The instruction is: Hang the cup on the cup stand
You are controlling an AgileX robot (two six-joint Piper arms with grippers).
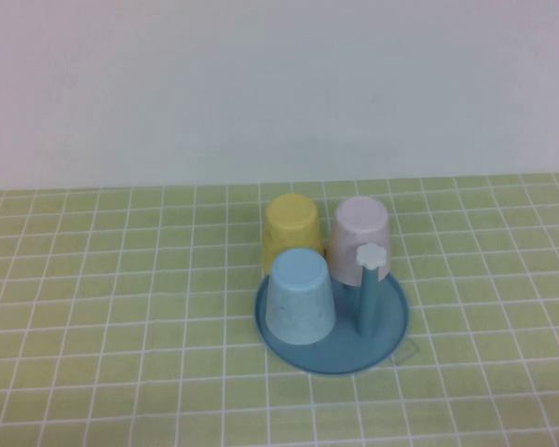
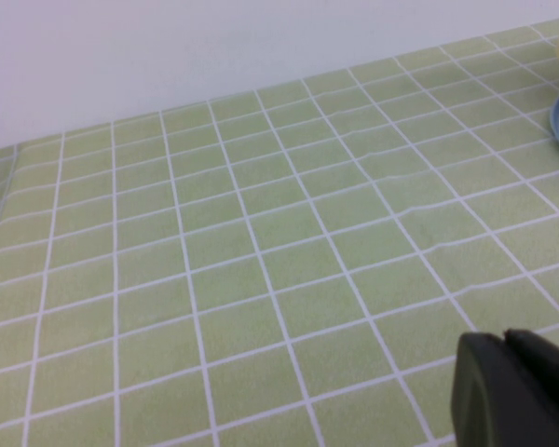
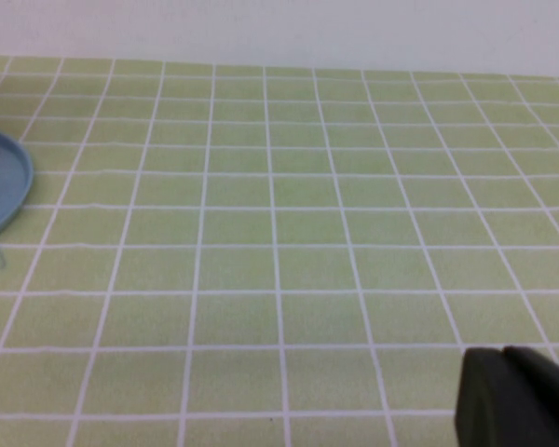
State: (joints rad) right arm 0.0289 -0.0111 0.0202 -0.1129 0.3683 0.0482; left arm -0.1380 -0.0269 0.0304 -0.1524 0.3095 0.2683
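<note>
Cup [image 1: 300, 296], light blue, sits upside down on the cup stand [image 1: 391, 326] at lower centre of the high view, its long axis upright, already over a peg by the look of it. Yellow cup [image 1: 291, 228] and pink cup [image 1: 361, 237] stand behind it, 1 bare peg [image 1: 369, 289] just beside. Left end effector [image 2: 511, 391] is closed and empty, low over the table [image 2: 261, 242]; right end effector [image 3: 514, 400] likewise closed, holding nothing. Both sit well apart from the stand, which lies between them; neither looks clearly nearer.
</note>
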